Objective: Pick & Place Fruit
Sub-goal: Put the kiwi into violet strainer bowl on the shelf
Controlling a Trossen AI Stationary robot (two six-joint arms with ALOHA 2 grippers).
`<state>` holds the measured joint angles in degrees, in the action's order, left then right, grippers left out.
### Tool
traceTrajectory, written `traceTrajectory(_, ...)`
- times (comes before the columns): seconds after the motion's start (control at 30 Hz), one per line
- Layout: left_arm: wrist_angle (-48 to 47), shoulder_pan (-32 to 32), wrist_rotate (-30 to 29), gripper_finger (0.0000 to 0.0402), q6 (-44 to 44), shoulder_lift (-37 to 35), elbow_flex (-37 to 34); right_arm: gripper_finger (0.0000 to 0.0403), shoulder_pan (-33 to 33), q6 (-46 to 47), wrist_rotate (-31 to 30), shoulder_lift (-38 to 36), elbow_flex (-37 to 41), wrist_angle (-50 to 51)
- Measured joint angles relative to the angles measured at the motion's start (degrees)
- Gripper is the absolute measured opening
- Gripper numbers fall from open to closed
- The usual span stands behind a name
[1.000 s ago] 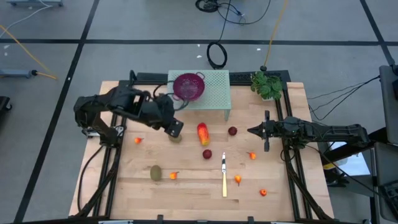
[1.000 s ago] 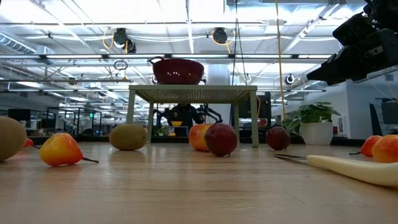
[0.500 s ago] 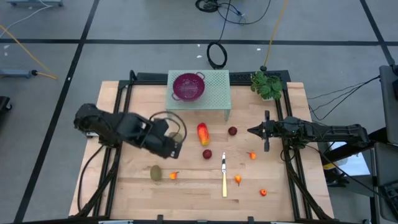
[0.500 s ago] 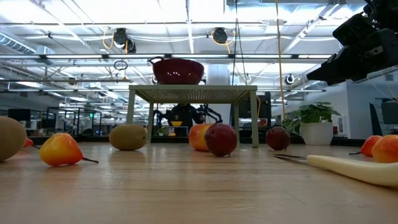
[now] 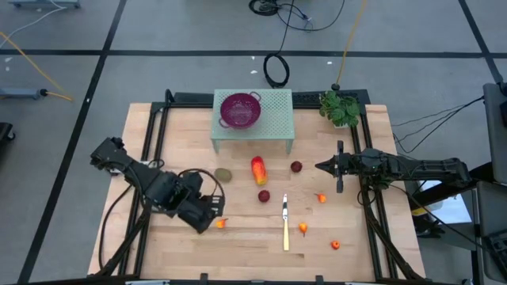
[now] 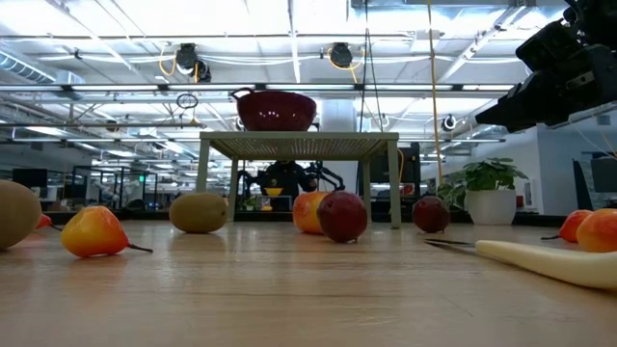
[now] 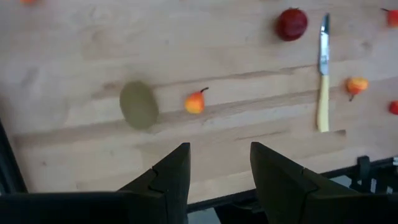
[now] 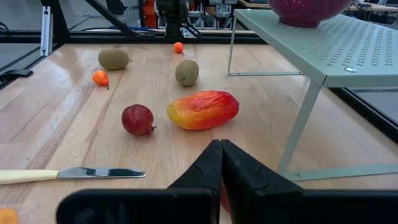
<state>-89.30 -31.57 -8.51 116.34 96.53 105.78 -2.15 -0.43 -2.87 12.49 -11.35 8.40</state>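
While open, left gripper (image 7: 217, 177) hangs above table.

Wooden table (image 5: 158, 142) with fruit (image 5: 259, 169), knife (image 5: 285, 226)

The table (image 5: 348, 237) was pale planked wood, smooth with a soft sheen. The knife (image 8: 68, 175) had a shiny metal blade — its handle plastic-looking (cream). The perforated shelf (image 8: 348, 43) looked matt painted metal.

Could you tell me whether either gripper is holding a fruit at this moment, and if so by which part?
Nothing is held. The left gripper hangs open above the brown-green oval fruit with empty fingers, and the right gripper is shut on nothing.
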Motion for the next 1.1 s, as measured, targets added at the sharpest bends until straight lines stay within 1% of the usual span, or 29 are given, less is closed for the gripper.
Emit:
traceTrajectory(0.27, 4.00, -2.76, 0.15, 0.0168, 6.16, 0.00, -3.87, 0.0004, 0.00, -0.02, 0.00, 0.02, -0.02, 0.00)
traceTrajectory(0.33, 4.55, -3.10, 1.28, 0.0168, 7.28, -0.02, -5.00, 0.0004, 0.00, 0.00, 0.00, 0.00, 0.00, 0.00)
traceTrajectory(0.43, 5.14, -3.46, 3.04, 0.0168, 7.52, -0.02, -6.85, 0.0004, 0.00, -0.02, 0.00, 0.02, 0.00, 0.00)
traceTrajectory(0.67, 6.73, -3.50, 4.14, 0.0168, 8.41, -0.04, -10.45, 0.0004, -0.01, 0.00, -0.01, 0.01, -0.01, 0.00)
traceTrajectory(1.1, 6.81, -3.94, 4.02, 0.0169, 9.02, -0.07, -15.60, 0.0004, 0.00, 0.00, -0.02, 0.01, -0.01, 0.00)
